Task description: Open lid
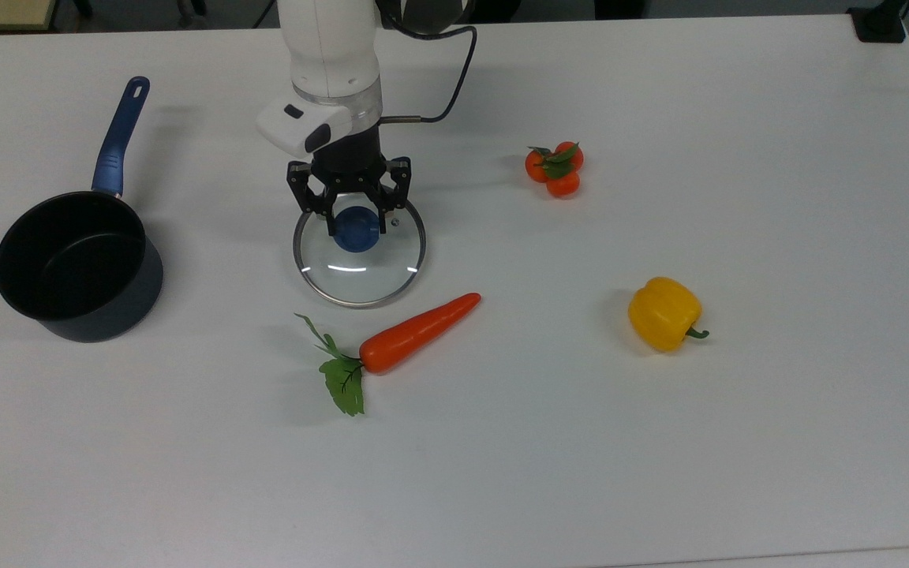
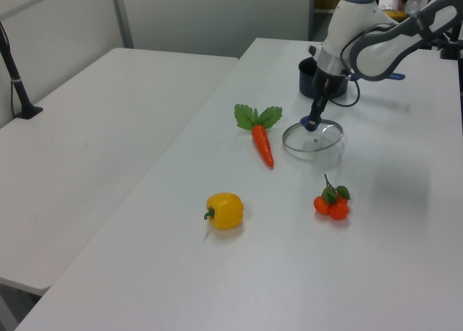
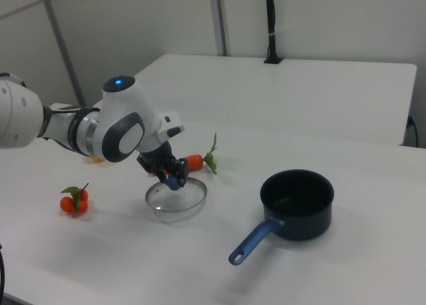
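The lid [image 1: 360, 272] is a clear glass disc with a metal rim and a blue knob [image 1: 357, 231]. It sits low over the white table, just above the carrot in the top view; whether it touches the table I cannot tell. My gripper [image 1: 356, 225] points down with a finger on each side of the knob, shut on it. The left view shows the lid [image 2: 312, 137] under the gripper [image 2: 312, 123], and the right view shows the lid [image 3: 176, 198] below the gripper [image 3: 172, 178]. The dark saucepan [image 1: 132, 293] stands uncovered at the top view's left.
An orange carrot [image 1: 417, 331] with green leaves lies close below the lid in the top view. A cluster of small tomatoes [image 1: 555, 168] and a yellow pepper [image 1: 663, 313] lie further to the top view's right. The saucepan's blue handle [image 1: 119, 138] points toward the table's far edge.
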